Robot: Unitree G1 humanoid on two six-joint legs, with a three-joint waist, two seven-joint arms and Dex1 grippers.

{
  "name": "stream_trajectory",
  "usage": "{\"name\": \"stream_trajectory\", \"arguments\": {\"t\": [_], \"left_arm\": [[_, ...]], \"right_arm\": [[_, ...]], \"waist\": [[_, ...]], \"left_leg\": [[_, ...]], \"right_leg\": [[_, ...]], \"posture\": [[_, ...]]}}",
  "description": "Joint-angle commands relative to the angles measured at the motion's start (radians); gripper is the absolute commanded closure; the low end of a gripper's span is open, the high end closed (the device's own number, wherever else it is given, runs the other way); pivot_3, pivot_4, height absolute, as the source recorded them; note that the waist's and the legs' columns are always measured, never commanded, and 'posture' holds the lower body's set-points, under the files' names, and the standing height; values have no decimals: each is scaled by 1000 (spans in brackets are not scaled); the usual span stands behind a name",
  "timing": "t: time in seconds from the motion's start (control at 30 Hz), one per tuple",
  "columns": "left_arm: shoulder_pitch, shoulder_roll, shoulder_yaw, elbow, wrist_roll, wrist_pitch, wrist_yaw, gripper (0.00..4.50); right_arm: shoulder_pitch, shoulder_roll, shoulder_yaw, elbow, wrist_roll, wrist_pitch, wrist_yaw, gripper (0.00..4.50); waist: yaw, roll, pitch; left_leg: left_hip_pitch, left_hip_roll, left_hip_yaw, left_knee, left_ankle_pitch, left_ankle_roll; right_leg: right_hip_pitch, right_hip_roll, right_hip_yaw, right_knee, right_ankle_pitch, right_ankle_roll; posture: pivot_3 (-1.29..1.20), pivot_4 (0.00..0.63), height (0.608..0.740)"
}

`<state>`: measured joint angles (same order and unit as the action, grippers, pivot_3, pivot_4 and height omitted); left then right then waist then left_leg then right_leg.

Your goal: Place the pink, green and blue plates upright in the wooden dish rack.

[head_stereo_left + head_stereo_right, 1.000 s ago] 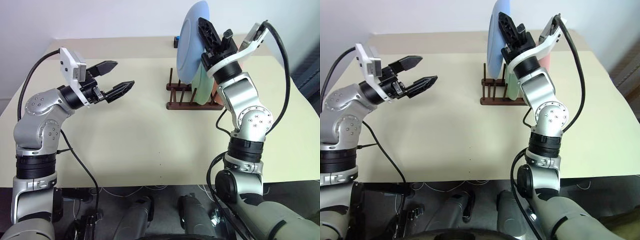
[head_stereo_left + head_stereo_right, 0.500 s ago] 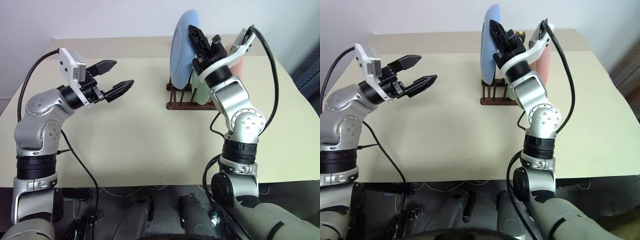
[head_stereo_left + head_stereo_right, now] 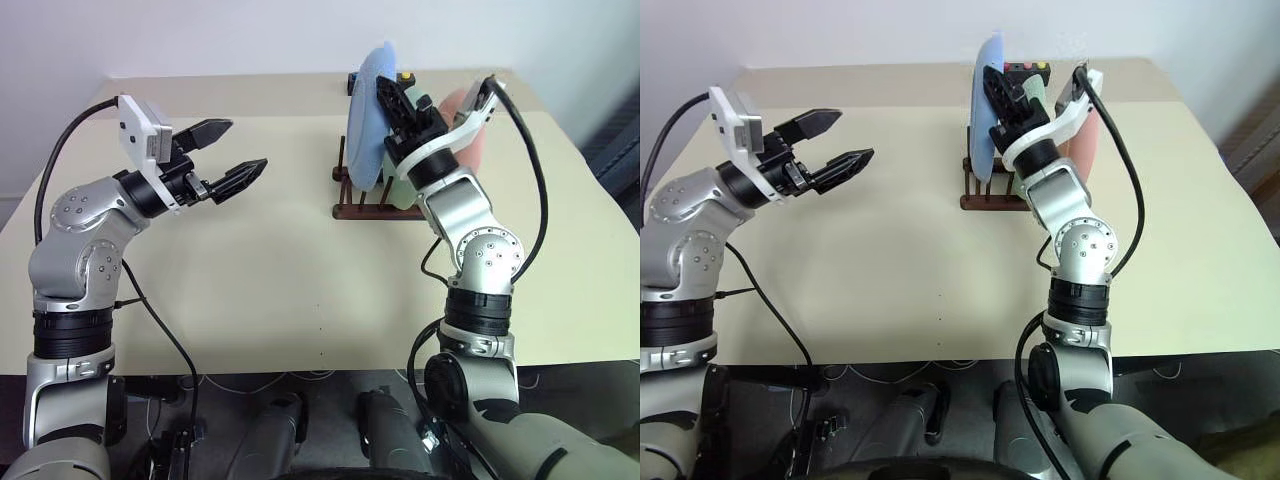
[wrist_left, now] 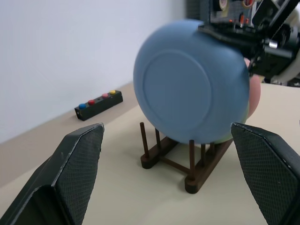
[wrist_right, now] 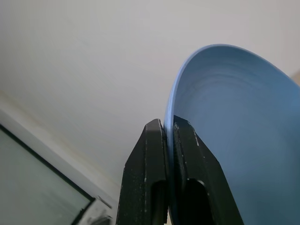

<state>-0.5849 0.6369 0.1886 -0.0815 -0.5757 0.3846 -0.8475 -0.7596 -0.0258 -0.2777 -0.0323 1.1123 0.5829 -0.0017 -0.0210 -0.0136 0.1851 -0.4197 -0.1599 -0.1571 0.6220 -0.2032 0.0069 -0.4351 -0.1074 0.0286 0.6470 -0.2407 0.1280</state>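
Since a sec ago right hand (image 5: 166, 140) has come down w/ the blue plate (image 3: 368, 125), whose lower rim was about level with the peg tops, and which now sits low among the pegs of the wooden dish rack (image 3: 372, 205). Left hand (image 3: 228, 155) unchanged.

Blue plate stands on edge, nearly upright, top leaning slightly toward the far side of the desk (image 3: 270, 270); its back faces robot's left, hollow side faces right. Whether its lower rim touches the rack rails – can't tell. Right hand's fingers pinched shut on plate's upper rim, one finger each side.

Green plate (image 3: 400, 190) and pink plate (image 3: 462, 125) already upright in rack, to the right of the blue one, mostly hidden by right arm. Rack's long axis runs left-right, near desk's far edge.

Left hand hovers well left of rack, jaws spread wide, holding nothing. Wide bare desk between it and rack, and all along near side.

Left wrist view gives plate's round back face-on, pegs in front of its lower rim, plus a black button box (image 4: 98, 105) near the wall. Right wrist view shows the rim grip close up.
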Motion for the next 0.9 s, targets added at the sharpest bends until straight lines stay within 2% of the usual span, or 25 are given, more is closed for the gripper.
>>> {"name": "stream_trajectory", "arguments": {"t": [0.03,0.13,0.23,0.33,0.47,0.9], "left_arm": [[-19,11,16,-9,6,-19,-6,76],[-15,10,11,-14,11,-17,0,76],[-17,-1,4,-10,17,-12,15,0],[-18,-14,-1,-13,14,-7,16,0],[-16,-21,-4,-23,14,-5,18,0],[-36,-30,-11,-14,18,-7,21,0]], "right_arm": [[-23,-11,14,-20,-12,9,24,4500],[-34,-9,12,0,-23,15,32,4500],[-36,-8,7,11,-30,16,40,3607],[-37,-8,5,11,-43,12,43,2208],[-42,-16,8,-1,-69,-1,60,110],[-80,-37,39,-75,-124,-5,111,41]], "waist": [[0,0,0],[0,0,0],[1,0,0],[1,0,0],[0,0,0],[0,0,0]], "left_leg": [[0,0,0,0,0,0],[0,0,0,0,0,0],[0,0,0,0,0,0],[0,0,0,0,0,0],[0,0,0,0,0,0],[0,0,0,0,0,0]], "right_leg": [[0,0,0,0,0,0],[0,0,0,0,0,0],[0,0,0,0,0,0],[0,0,0,0,0,0],[0,0,0,0,0,0],[0,0,0,0,0,0]], "posture": [[0,150,740],[0,150,740],[0,150,740],[0,150,740],[0,150,740],[0,150,740]]}}
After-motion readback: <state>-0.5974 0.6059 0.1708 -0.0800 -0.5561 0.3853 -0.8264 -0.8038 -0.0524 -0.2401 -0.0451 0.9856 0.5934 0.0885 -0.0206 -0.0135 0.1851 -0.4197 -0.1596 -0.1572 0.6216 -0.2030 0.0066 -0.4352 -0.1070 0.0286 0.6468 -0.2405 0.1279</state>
